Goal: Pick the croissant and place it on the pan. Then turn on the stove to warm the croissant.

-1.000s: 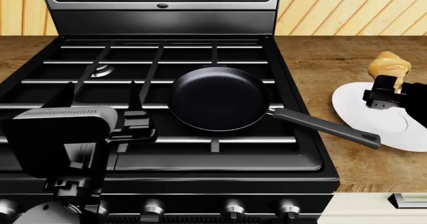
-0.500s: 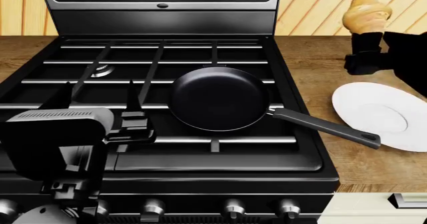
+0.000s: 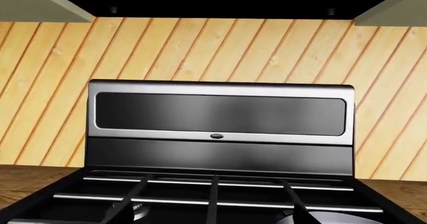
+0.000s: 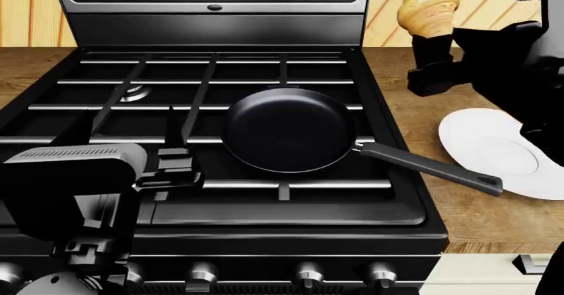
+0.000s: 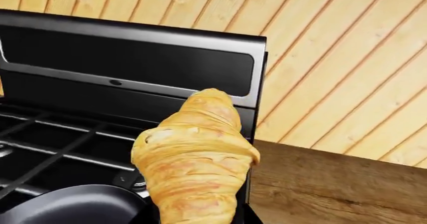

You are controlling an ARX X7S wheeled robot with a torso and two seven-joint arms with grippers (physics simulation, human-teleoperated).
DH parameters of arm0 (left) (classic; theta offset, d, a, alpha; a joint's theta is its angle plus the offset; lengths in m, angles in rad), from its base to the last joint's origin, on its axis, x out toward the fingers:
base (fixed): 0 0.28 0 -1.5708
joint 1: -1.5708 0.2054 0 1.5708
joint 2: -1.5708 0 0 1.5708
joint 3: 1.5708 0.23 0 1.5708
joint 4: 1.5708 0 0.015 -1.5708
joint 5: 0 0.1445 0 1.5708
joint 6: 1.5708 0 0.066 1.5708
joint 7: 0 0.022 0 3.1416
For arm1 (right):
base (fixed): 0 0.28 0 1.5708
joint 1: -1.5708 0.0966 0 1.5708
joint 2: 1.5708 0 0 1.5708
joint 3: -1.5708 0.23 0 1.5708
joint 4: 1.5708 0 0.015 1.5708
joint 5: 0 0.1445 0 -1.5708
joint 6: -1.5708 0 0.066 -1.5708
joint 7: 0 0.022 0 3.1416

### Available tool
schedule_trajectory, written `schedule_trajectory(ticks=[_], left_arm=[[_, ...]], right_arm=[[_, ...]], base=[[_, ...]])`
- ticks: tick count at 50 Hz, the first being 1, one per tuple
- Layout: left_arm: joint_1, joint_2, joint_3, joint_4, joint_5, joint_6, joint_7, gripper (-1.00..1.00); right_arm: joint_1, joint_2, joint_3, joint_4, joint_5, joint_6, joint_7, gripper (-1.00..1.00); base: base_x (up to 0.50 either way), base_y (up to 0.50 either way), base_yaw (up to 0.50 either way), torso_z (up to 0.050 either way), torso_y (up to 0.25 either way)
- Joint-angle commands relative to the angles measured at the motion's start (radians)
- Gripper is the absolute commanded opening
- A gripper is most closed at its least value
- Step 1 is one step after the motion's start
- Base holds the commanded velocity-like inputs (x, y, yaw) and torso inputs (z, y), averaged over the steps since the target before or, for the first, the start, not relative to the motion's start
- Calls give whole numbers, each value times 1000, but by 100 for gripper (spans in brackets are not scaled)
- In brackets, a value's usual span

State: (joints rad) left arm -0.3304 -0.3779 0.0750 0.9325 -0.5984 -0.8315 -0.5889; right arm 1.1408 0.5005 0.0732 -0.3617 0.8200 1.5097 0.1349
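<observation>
Right gripper [image 4: 430,52] clamped on croissant [image 4: 426,6] base, aloft; light, flaky, crushable. Left gripper [image 4: 168,166] spread, empty.

We see the pan [image 4: 289,130] lying bare on the stove [image 4: 220,77], with open air above it and nothing between it and our right claw [image 4: 430,63], raised beside the stove's right edge. The pan's handle [image 4: 430,167] juts over the desk [image 4: 423,103] toward the white plate [image 4: 502,150], and our left claw [image 4: 172,166] hovers over the front-left grates.

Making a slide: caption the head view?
Right gripper holds croissant above counter, beside pan on stove.
</observation>
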Motion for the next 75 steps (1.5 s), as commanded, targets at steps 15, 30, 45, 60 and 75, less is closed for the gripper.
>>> schedule_trajectory(ticks=[15, 30, 45, 60, 75], left_arm=[[-21, -24, 1, 20, -48, -14, -43, 100], [-171, -287, 92, 114, -337, 149, -367, 100], [-1051, -772, 1352, 114, -279, 879, -882, 100], [-1477, -802, 1798, 115, -220, 1046, -981, 100], [-1456, -808, 1786, 115, -207, 1046, -981, 100]], right_arm=[[13, -102, -175, 99, 22, -143, -77, -100], [-9, -159, -231, 175, -2, -239, -117, -100], [-30, -187, -248, 208, -4, -284, -129, -100], [-58, -200, -321, 274, -35, -342, -175, -100], [-69, -203, -360, 314, -51, -366, -193, -100]], base=[[0, 0, 0, 0, 0], [0, 0, 0, 0, 0], [0, 0, 0, 0, 0], [0, 0, 0, 0, 0], [0, 0, 0, 0, 0]])
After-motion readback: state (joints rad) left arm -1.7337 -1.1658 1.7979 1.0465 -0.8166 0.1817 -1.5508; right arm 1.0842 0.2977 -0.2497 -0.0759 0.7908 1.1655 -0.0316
